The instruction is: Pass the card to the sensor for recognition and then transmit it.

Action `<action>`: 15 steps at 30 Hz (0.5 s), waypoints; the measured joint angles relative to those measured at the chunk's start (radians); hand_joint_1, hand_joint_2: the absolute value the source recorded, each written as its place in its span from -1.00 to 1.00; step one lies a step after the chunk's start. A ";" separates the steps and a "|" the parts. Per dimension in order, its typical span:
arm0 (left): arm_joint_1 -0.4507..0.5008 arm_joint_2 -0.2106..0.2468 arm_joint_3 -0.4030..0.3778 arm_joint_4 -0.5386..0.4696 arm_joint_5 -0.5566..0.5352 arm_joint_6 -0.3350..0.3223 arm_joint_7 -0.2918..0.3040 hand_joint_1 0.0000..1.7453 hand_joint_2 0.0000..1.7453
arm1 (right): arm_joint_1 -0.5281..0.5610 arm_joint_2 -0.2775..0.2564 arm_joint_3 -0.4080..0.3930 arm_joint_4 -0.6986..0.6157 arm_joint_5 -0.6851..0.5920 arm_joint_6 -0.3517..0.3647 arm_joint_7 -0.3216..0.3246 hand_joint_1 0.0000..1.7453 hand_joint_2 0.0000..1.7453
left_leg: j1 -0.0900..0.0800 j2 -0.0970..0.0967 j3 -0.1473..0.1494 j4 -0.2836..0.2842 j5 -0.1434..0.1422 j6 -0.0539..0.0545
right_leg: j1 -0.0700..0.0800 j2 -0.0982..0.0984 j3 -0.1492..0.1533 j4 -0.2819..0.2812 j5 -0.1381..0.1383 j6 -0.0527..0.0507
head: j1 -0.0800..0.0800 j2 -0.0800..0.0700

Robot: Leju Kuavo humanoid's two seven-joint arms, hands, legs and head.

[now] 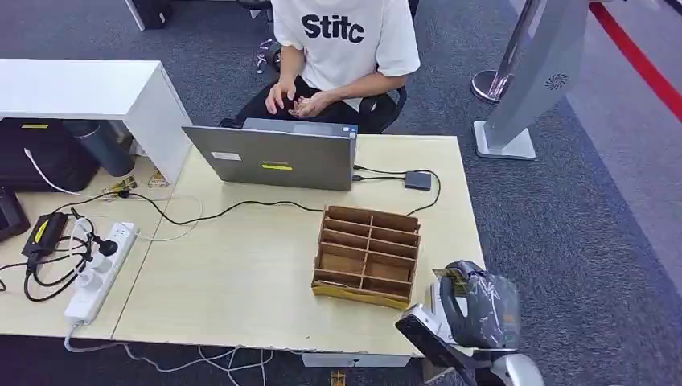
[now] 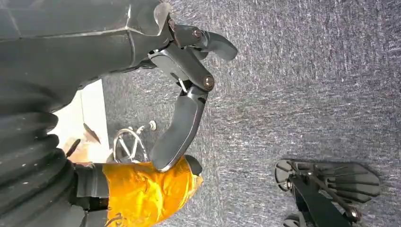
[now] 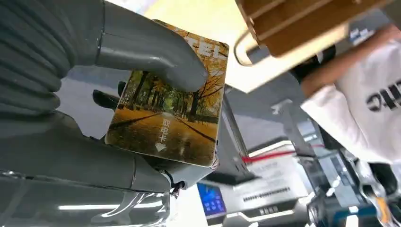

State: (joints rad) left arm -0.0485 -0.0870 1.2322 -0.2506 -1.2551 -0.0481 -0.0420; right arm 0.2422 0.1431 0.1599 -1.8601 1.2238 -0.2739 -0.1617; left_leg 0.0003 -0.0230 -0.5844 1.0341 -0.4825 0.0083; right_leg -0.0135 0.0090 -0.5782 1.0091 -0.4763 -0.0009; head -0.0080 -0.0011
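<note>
I'm seeing my right hand (image 3: 142, 71) clamping the card (image 3: 168, 111) between thumb and fingers, just off the tabletop (image 1: 241, 273) corner beside the wooden organizer (image 1: 367, 256). My left hand (image 2: 184, 94) is hanging loose, fingers apart, grasping nothing.

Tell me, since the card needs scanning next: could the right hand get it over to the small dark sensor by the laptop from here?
Probably yes. The right hand holds the card at the table's near corner; the wooden organizer stands to the left of the way to the sensor, so the way looks open.
</note>
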 joint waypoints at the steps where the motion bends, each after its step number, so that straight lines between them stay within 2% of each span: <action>1: -0.001 0.000 0.002 0.000 -0.002 0.000 0.000 -1.00 1.00 | 0.000 -0.002 0.007 -0.013 -0.002 -0.007 -0.008 1.00 1.00 | 0.000 0.000 0.000 0.000 0.000 0.000 | 0.000 0.000 0.000 0.000 0.000 0.000 | 0.000 0.000; 5: -0.002 0.001 0.003 0.000 -0.018 -0.005 0.000 -1.00 1.00 | -0.035 -0.021 0.064 -0.072 0.003 -0.013 -0.049 1.00 1.00 | 0.000 0.001 0.000 0.000 0.000 0.000 | 0.000 0.001 0.000 0.000 0.001 -0.001 | 0.000 0.000; 11: -0.017 0.013 0.002 0.000 -0.068 -0.023 -0.006 -1.00 1.00 | -0.299 -0.047 0.215 -0.058 -0.047 0.178 0.026 1.00 1.00 | 0.000 0.004 0.000 0.000 0.004 -0.001 | 0.000 0.004 0.000 0.001 0.004 -0.001 | 0.000 0.000; 13: -0.020 0.016 0.000 0.000 -0.077 -0.025 -0.010 -1.00 1.00 | -0.354 -0.048 0.245 -0.022 -0.062 0.218 0.049 1.00 1.00 | 0.001 -0.001 -0.002 0.000 0.006 -0.001 | 0.000 0.000 0.001 0.001 0.004 0.000 | 0.001 0.000; 15: -0.021 0.022 -0.009 0.000 -0.096 -0.029 -0.010 -1.00 1.00 | -0.510 -0.043 0.282 0.094 -0.102 0.265 0.084 1.00 1.00 | 0.001 0.004 -0.004 0.000 0.008 -0.004 | 0.000 0.004 -0.006 0.003 0.009 -0.005 | 0.000 0.000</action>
State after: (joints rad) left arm -0.0696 -0.0652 1.2234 -0.2506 -1.3512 -0.0774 -0.0523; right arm -0.2674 0.1000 0.4414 -1.7664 1.1222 -0.0087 -0.0781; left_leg 0.0011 -0.0188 -0.5886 1.0339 -0.4746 0.0045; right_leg -0.0133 0.0132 -0.5838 1.0121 -0.4672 -0.0056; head -0.0080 -0.0011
